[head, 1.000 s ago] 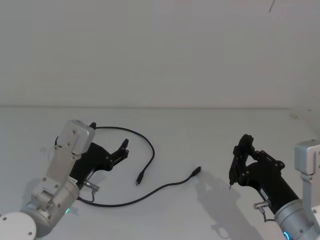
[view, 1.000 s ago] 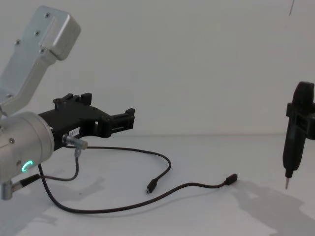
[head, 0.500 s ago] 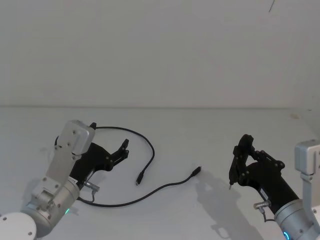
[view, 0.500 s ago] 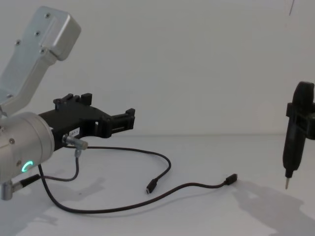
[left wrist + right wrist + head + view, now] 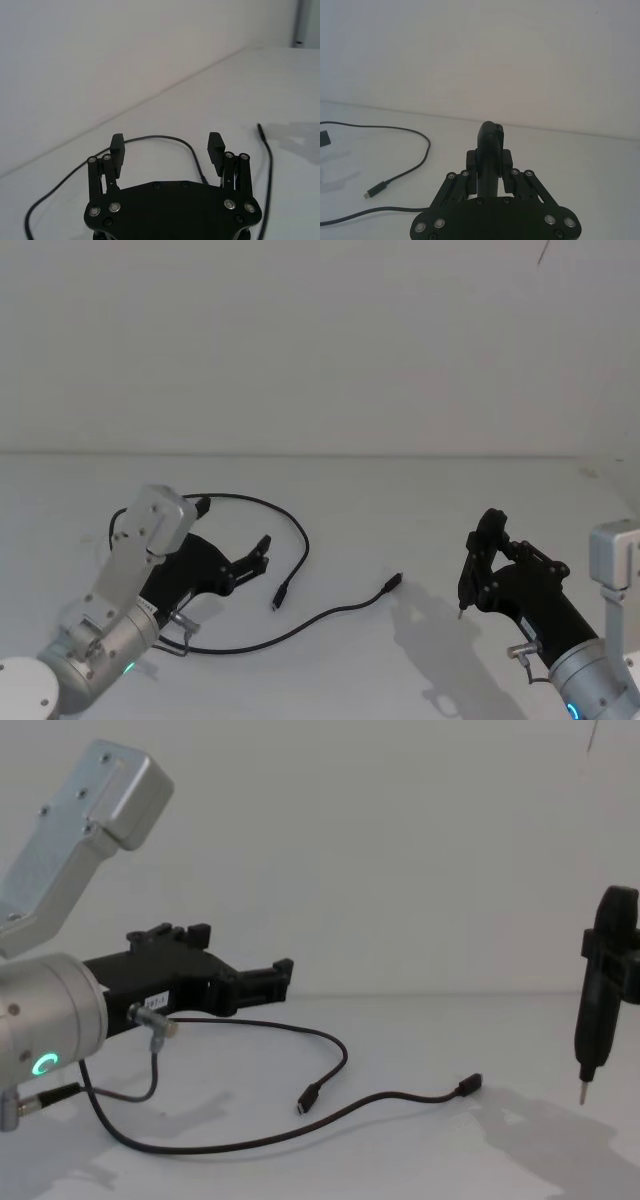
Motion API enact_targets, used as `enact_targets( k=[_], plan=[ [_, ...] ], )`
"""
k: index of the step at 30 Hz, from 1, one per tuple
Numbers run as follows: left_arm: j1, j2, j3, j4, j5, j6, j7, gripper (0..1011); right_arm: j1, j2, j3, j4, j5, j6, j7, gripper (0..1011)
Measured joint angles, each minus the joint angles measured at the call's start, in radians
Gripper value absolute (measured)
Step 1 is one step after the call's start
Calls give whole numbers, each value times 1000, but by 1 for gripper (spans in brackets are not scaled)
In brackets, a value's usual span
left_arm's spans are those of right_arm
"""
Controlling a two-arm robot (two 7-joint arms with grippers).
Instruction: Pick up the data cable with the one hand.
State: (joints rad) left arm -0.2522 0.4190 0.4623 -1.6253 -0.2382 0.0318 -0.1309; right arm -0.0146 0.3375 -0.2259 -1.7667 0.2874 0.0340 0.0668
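Observation:
The data cable lies in a loose loop on the white table, one plug near the middle and the other farther right. It also shows from the chest and in both wrist views. My left gripper hovers open over the inside of the loop, its fingertips a short way left of the nearer plug. From the left wrist, my left gripper has the cable's arc beyond its tips. From the chest, my left gripper is above the table. My right gripper stays off to the right, shut on a slim black pointed tool.
The white table meets a plain white wall behind it. A short grey wire with a silver plug hangs from my left wrist. The pointed tool's tip hangs just above the table, right of the cable's far plug.
My left gripper has moved to the right, lower and closer to the cable's nearer plug. The cable and the right arm have not moved.

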Motion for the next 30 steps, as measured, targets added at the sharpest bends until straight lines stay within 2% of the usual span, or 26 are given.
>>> enact_targets(
  k=[4, 17, 23, 30],
  plan=[
    [-5, 15, 3, -2, -12, 8, -40, 1001, 0, 0, 0, 0, 0, 0, 0, 279],
    [-50, 88, 33, -7, -60, 81, -247, 1001, 0, 0, 0, 0, 0, 0, 0, 279],
    [-110, 119, 71, 16, -67, 154, -357, 1001, 0, 0, 0, 0, 0, 0, 0, 279],
    [-185, 117, 111, 71, -68, 222, -440, 1001, 0, 0, 0, 0, 0, 0, 0, 279]
  ],
)
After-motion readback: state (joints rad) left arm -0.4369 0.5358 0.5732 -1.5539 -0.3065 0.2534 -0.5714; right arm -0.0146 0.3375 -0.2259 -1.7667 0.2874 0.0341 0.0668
